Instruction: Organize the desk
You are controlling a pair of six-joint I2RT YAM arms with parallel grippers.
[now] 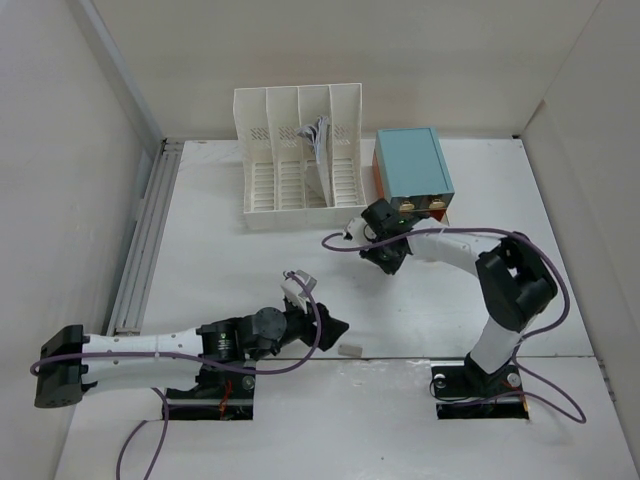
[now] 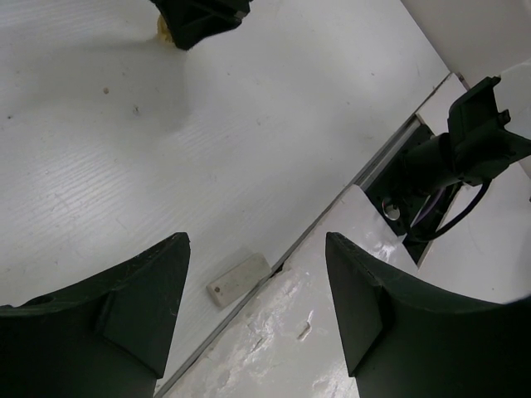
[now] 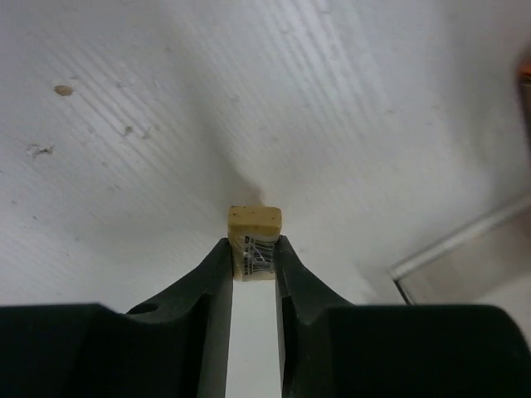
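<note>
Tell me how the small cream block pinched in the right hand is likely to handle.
The block looks small, so it is probably light. Its flat faces sit squarely in the right hand, so it should hardly roll. The printed sleeve may be slick, so it might slip.

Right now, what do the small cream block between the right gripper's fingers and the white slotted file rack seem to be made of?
Small cream block: likely rubber, an eraser; matte, grainy end, white barcode-printed paper sleeve, clamped in the right gripper. White slotted file rack: probably moulded plastic; thin, even walls, regular slots, smooth finish.
</note>
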